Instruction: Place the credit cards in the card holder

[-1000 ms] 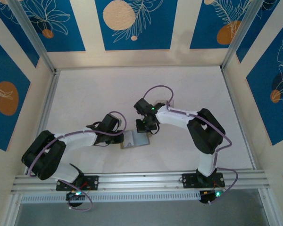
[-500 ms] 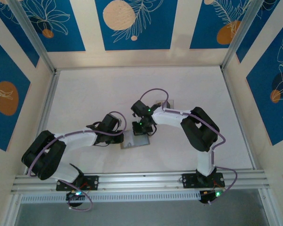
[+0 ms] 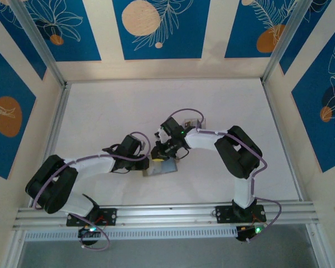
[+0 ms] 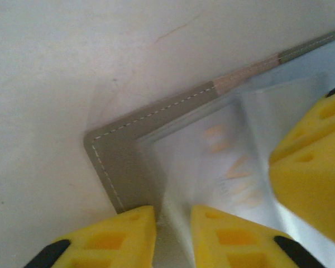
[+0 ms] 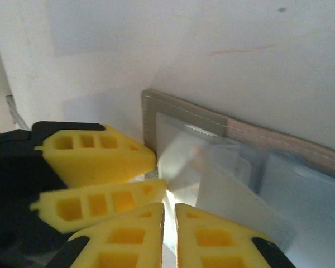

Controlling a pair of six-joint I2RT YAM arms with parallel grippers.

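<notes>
Two pairs of yellow fingers are crowding one corner of the work. On my left gripper [image 4: 173,216] the fingers are drawn nearly together, just opening at the stitched grey edge of the card holder [image 4: 120,162] close to its corner. On my right gripper [image 5: 168,215] the fingers are sitting almost closed, with a bright sliver between them; I cannot tell whether they are clamping anything. Just past those tips, one pale credit card [image 5: 234,198] is lying tilted across the holder's clear inner pockets. From above, I am watching the left arm [image 3: 89,164] lying low and stretching rightward to the holder's left edge. The right arm [image 3: 212,137] is bending sharply at its elbow, its forearm reaching left and its wrist dipping over the holder's far edge. The holder is lying open and flat on the white table [image 3: 128,106], between the two grippers. I am counting two arms, one holder and one card that I can make out.
</notes>
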